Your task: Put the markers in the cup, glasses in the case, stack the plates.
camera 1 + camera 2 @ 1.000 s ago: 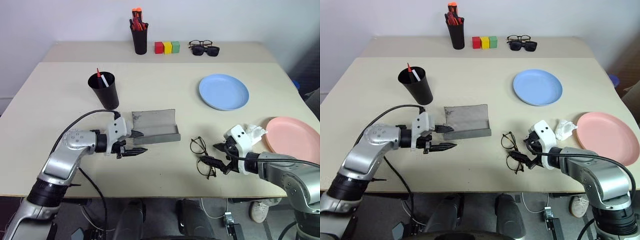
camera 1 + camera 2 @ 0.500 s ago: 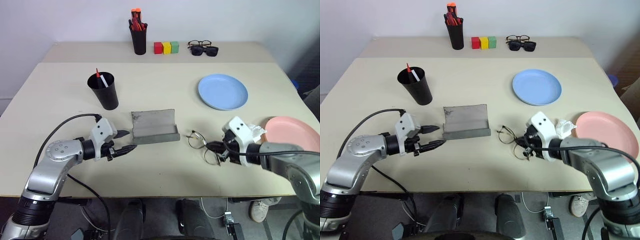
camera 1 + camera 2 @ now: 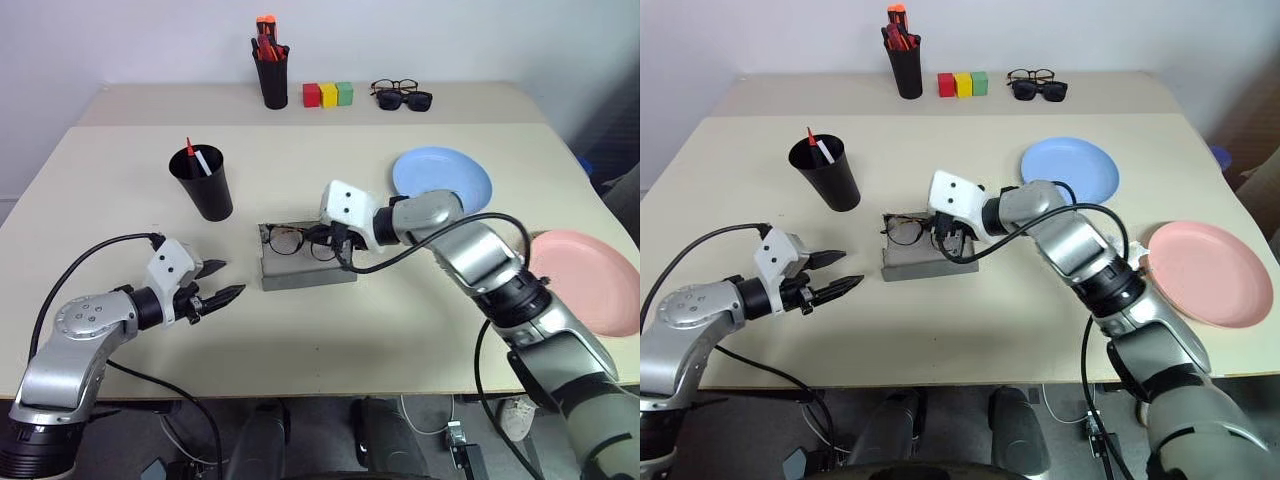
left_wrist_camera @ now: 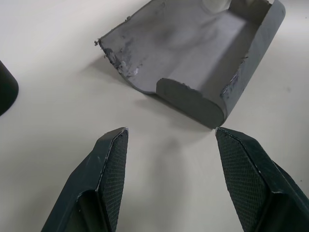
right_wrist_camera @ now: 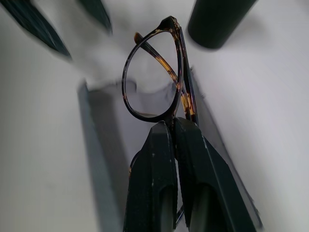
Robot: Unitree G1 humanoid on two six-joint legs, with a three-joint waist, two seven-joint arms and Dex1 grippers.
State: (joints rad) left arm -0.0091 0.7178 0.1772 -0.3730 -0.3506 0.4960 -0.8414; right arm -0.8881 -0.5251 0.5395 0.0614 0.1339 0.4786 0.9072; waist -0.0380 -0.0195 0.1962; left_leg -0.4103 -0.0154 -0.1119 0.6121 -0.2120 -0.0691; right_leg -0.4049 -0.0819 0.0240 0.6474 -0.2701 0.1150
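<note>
Since a second ago, carried across the worktop (image 3: pixel 420 330) from the front right to the open case (image 3: pixel 308 272), glasses (image 3: pixel 298 241) pinched in the right hand (image 3: pixel 335 238); left hand (image 3: pixel 220 283) drawn back from the case toward the near left edge. Now held just above the case's tray, lenses facing forward, long axis running left to right along the length of the case. Right hand clenched on the frame near one lens, fingers (image 5: pixel 164 159) pressed together. Left hand released and empty, fingers (image 4: pixel 108 166) spread apart, pointing at the near left end of the case but clear of it. Case lying lengthwise left to right in the middle of the worktop, lid tilted back. Behind and left of it, cup (image 3: pixel 202 184) upright with both markers (image 3: pixel 195 157) standing inside, tips up. Blue plate (image 3: pixel 455 170) to the right of the case; pink plate (image 3: pixel 590 280) well apart near the right edge, not stacked.
</note>
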